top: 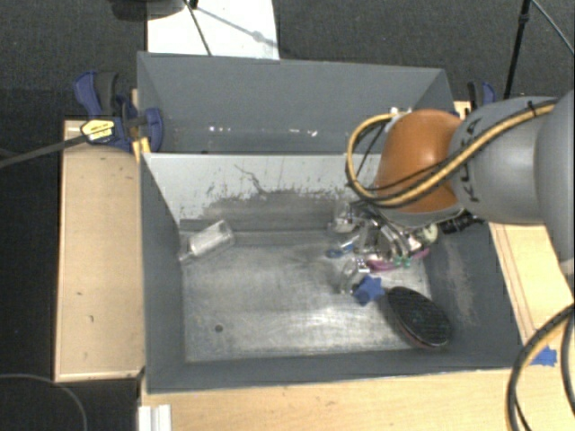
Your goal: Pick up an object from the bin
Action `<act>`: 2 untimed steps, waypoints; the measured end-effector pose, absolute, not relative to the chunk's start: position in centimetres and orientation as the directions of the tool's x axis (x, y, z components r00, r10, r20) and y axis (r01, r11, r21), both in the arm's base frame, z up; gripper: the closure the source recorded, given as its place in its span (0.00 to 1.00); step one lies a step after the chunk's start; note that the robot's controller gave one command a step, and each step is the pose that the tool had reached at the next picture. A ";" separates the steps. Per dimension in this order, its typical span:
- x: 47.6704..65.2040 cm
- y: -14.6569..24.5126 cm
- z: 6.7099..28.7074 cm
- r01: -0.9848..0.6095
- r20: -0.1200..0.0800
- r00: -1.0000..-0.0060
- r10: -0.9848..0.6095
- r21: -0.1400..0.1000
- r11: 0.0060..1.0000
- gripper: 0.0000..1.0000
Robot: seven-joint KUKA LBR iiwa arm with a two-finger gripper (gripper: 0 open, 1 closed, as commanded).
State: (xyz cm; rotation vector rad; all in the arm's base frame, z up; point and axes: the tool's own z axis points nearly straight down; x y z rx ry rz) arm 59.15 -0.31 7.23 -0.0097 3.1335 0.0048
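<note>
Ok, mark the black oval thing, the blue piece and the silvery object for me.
black oval thing (pixel 419 318): camera view, middle of its top.
blue piece (pixel 367 290): camera view, its centre.
silvery object (pixel 207 238): camera view, its middle.

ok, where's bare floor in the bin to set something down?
Bare: the bin floor centre and lower left in the view, between the crumpled clear piece at upper left and the gripper. Crowded: the right side, where gripper, small blue piece and black oval object sit close.
</note>
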 end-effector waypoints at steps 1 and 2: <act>56.2 -6.1 10.2 -0.081 -0.002 -0.997 -0.081 0.001 0.997 0.00; 54.8 -10.3 11.1 0.089 0.003 -0.996 0.089 0.010 0.996 0.00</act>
